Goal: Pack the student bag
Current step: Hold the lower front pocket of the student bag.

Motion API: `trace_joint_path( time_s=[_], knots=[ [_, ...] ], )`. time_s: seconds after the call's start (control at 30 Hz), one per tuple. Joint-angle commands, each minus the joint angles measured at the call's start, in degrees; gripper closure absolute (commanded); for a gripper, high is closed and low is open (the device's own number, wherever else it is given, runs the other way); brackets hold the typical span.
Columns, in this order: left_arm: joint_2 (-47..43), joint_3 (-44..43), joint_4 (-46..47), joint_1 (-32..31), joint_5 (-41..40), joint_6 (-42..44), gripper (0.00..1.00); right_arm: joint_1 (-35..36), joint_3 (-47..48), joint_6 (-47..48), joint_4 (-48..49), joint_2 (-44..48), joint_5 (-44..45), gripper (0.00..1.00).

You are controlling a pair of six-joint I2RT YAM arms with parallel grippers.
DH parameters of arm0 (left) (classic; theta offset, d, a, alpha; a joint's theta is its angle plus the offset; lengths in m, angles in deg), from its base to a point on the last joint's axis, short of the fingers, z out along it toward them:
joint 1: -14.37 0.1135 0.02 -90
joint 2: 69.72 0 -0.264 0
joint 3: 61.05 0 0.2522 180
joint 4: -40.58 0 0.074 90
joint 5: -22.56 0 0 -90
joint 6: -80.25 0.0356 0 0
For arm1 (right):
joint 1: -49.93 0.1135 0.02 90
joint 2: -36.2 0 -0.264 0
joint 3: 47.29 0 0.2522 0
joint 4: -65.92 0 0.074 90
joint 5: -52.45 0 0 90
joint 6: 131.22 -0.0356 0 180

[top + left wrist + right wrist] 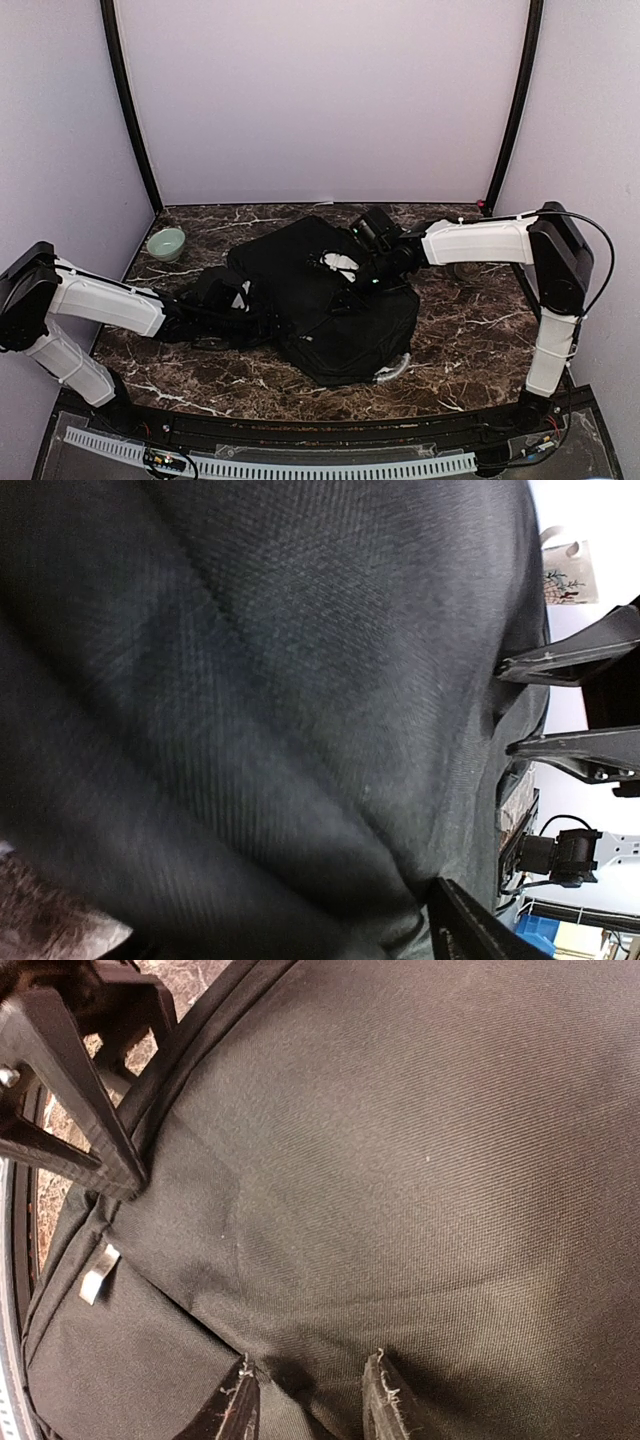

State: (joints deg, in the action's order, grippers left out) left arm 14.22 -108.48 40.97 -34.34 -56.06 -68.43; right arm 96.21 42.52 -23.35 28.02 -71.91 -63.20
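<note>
- Right gripper [312, 1392] — its two fingertips [385, 1405] stand a little apart. Both press onto black cloth with a low ridge of it between them. Whether that ridge is actually pinched I cannot tell.
- Left gripper [232, 292] — it sits at the bag's left side, dark against dark. Its wrist view is filled almost wholly with black weave, so I cannot tell whether the jaws are parted or closed.
- One student bag [330, 320], a black backpack, lies slumped flat in the middle of the marble table [470, 340]. It is by far the largest thing there.
- One pale loop [341, 263] shows on the bag's far upper part, just beside the right gripper.
- One small silvery tab [98, 1272] sits on a seam of the bag. It is at the left of the right wrist view, well apart from the fingertips.
- One pale green bowl [166, 243] stands upright near the table's far left corner, apart from the bag and beyond the left arm [105, 300].
- One pale curved edge [397, 368] peeks out from under the bag's near right corner; what it belongs to I cannot tell.
- Two arms in all: the left arm stretches low from the left side, and the right arm [475, 242] comes from the right side. Both are white-sleeved, with black ends at the bag.
</note>
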Motion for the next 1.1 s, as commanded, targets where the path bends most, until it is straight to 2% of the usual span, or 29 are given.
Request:
trace_joint_path(
  time_s=[0.0,0.13,0.27,0.5,0.63,0.77,0.87,1.07],
  knots=[
    [1.99,-1.12,6.57,-0.33,2.19,0.01,0.26,-0.26,-0.38,-0.97,0.97,-1.57,0.87,0.64],
    [2.54,-2.36,8.17,-0.66,3.1,1.84,0.34,-0.23,0.6,-1.25,-0.44,-1.46,0.86,0.63],
    [1.93,-2.74,10.61,-1.15,4.15,5.13,0.45,-0.24,1.21,-0.59,-2.35,3.1,0.36,0.61],
    [1.33,-2.67,17.13,-1.73,7.57,11.95,0.66,0.38,-0.54,-2.0,-6.18,10.5,-6.63,0.55],
    [2.84,-3.22,21.18,-1.87,10.0,13.49,0.77,1.17,-0.48,-2.31,-8.81,8.15,-8.92,0.54],
    [4.17,-3.73,23.15,-2.23,10.94,13.99,0.84,1.96,0.18,-0.29,-11.15,5.64,-13.13,0.54],
    [4.64,-4.27,22.91,-2.66,10.99,14.95,0.92,3.12,-0.17,-0.95,-9.91,4.8,-11.02,0.53],
    [4.82,-4.94,22.33,-2.97,11.34,15.99,0.95,4.14,2.14,-2.39,-10.59,1.33,-9.71,0.53]
  ],
)
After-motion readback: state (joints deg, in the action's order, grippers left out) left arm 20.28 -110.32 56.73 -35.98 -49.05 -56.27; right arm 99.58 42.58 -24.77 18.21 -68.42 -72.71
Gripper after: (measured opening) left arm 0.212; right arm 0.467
